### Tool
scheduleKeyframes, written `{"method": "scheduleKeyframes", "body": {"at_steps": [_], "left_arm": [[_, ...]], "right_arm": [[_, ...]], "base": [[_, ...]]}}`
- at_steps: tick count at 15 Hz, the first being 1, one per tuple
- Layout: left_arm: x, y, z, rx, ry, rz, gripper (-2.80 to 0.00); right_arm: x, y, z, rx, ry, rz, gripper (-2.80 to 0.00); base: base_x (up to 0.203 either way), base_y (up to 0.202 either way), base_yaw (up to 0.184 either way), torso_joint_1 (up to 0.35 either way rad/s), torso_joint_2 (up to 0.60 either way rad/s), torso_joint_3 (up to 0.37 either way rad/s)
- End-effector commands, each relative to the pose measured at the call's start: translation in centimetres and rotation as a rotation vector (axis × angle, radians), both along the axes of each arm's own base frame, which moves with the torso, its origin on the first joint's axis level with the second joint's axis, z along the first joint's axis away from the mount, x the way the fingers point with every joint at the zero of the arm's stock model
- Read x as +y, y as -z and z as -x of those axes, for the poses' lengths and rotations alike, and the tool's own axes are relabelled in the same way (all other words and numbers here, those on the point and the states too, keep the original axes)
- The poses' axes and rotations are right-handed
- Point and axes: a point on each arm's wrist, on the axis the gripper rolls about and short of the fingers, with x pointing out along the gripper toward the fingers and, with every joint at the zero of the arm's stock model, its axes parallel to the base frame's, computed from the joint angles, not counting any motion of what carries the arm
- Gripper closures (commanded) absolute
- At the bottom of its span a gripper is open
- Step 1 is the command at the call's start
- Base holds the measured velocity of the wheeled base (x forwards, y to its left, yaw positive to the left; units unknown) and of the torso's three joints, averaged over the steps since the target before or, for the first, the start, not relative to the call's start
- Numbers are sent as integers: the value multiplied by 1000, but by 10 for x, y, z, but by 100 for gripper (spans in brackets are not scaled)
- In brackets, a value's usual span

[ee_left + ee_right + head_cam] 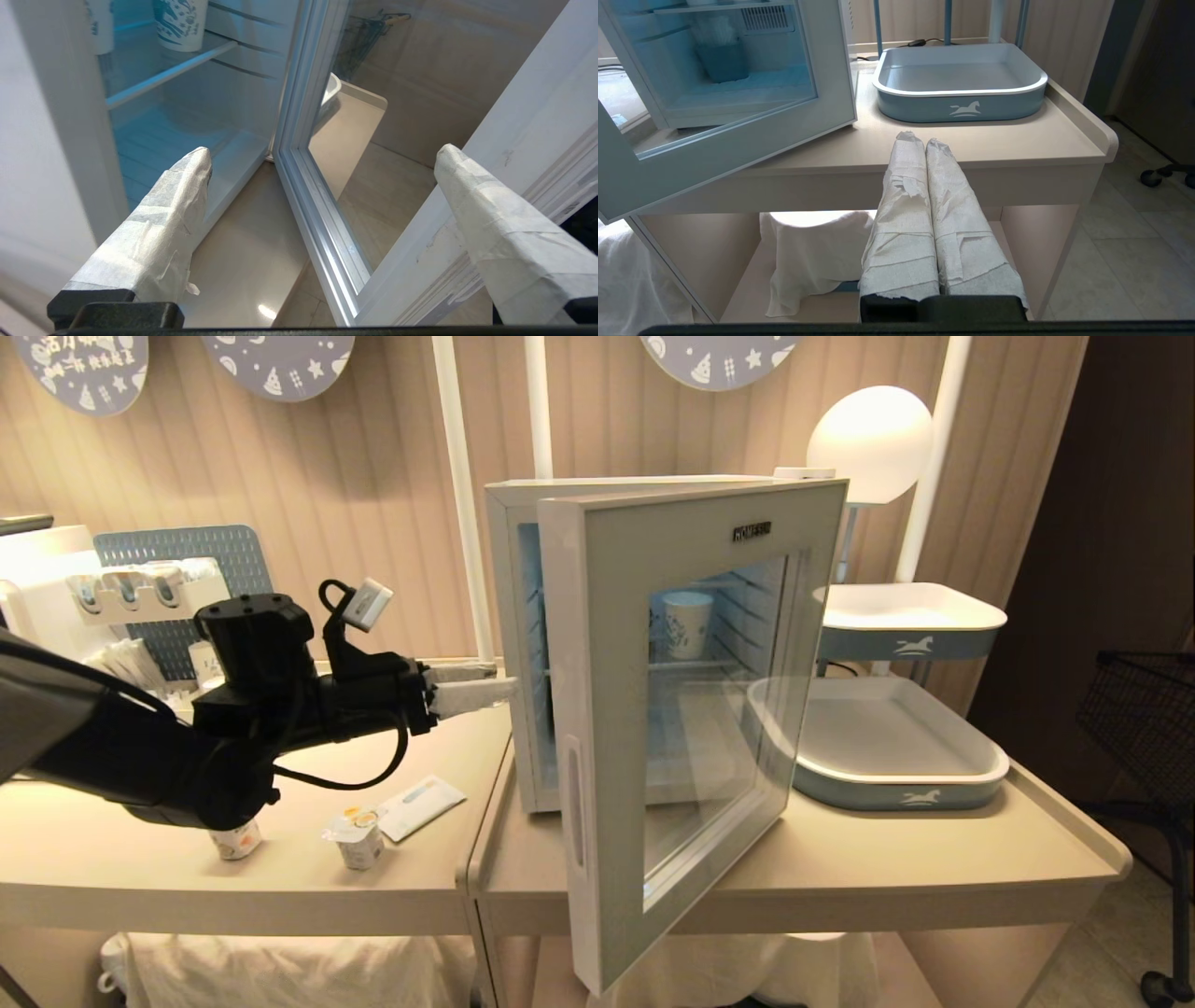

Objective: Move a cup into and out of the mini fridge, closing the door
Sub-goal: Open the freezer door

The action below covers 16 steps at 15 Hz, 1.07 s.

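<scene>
The white mini fridge (512, 616) stands on the table with its door (653, 579) swung wide open toward me. A white cup (686, 623) with blue print stands upright on the upper wire shelf, seen through the door glass. The left wrist view shows the cup (180, 23) far ahead of the fingers. My left gripper (499, 681) is open and empty, level, at the left front edge of the fridge opening. In its own view the left gripper (324, 151) straddles the gap between fridge interior and door frame. My right gripper (920, 140) is shut and empty, parked low before the table edge.
A blue-and-white tray (901, 793) lies right of the fridge, with a second tray (910, 633) on a stand and a round lamp (868, 443) above. Two small sealed pots (359, 838) and a packet (420, 805) lie on the left table. A black wire basket (1144, 709) stands far right.
</scene>
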Motion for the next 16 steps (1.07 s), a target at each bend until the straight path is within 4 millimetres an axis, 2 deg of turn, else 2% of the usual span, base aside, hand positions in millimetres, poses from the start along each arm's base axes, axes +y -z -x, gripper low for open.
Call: {"method": "scheduleKeyframes", "body": {"at_steps": [1,3,4,5,11,16], "left_arm": [[-5,7,-1,15,18,-1,-280],[-8,10,-1,22,26,-3,-280],[-8,12,0,22,27,-7,-167],[-8,17,1,7,29,-23,0],[-28,28,11,32,90,-36,0],[-60,47,39,62,203,-75,0]], "right_arm": [[0,0,0,0,0,0,0],[0,0,0,0,0,0,0],[0,0,0,0,0,0,0],[0,0,0,0,0,0,0],[0,0,0,0,0,0,0],[0,0,0,0,0,0,0]], "base": [[0,0,0,0,0,0],[0,0,0,0,0,0],[0,0,0,0,0,0],[0,0,0,0,0,0],[0,0,0,0,0,0],[0,0,0,0,0,0]]}}
